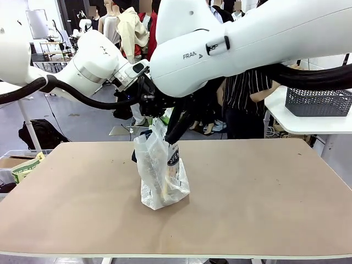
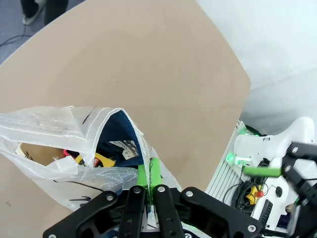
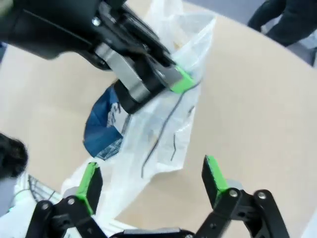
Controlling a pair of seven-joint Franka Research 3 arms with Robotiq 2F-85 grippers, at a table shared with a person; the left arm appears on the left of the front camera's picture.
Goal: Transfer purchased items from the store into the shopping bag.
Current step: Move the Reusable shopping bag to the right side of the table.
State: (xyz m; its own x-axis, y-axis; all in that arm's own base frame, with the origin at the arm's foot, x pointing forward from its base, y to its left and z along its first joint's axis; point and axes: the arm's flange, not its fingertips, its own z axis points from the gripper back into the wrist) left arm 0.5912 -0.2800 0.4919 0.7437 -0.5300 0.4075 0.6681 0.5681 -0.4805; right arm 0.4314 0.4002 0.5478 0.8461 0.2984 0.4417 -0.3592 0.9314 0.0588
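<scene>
Bright, even indoor light, soft shadows; slight motion blur in parts of the right wrist view.

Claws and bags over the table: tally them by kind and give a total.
Shut claw, pinching the bag's rim: 1, the left claw
Open claw: 1, the right claw
Clear plastic shopping bag: 1
Total: 3

From my seat, the table is bare on both sides of the bag, so I have room to come in low from left or right. Above the bag it is crowded: the left gripper is pinched on its rim and the right gripper hangs spread-fingered just beside it. The bag mouth gapes, goods inside.
</scene>
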